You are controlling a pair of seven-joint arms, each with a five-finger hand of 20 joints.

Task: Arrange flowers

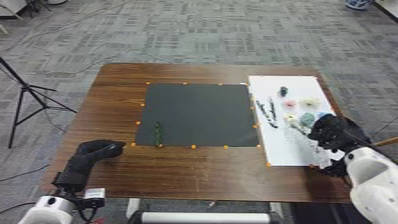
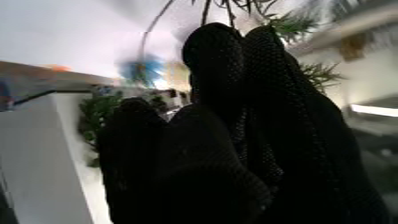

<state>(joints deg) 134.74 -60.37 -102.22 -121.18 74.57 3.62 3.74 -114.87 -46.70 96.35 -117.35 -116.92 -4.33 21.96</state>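
In the head view, my right hand (image 1: 330,132) is over the right part of the white board (image 1: 280,145), close to the blue flower (image 1: 324,114) and the green one (image 1: 307,120). Pink (image 1: 290,104) and cream (image 1: 310,102) blossoms lie farther back. A thin green stem (image 1: 159,134) lies on the black mat (image 1: 197,112), near its front left. My left hand (image 1: 99,149) is nearly closed, left of the mat's front corner. In the right wrist view, dark stems rise beyond my right hand (image 2: 213,65), with green foliage (image 2: 293,26) beside it; whether it holds any is unclear.
Dark sprigs (image 1: 268,112) lie on the board's left part, and a small dark green piece (image 1: 282,91) near its back. Orange markers border the mat. The brown table (image 1: 200,172) extends in front. A black tripod (image 1: 27,87) stands on the floor at the left.
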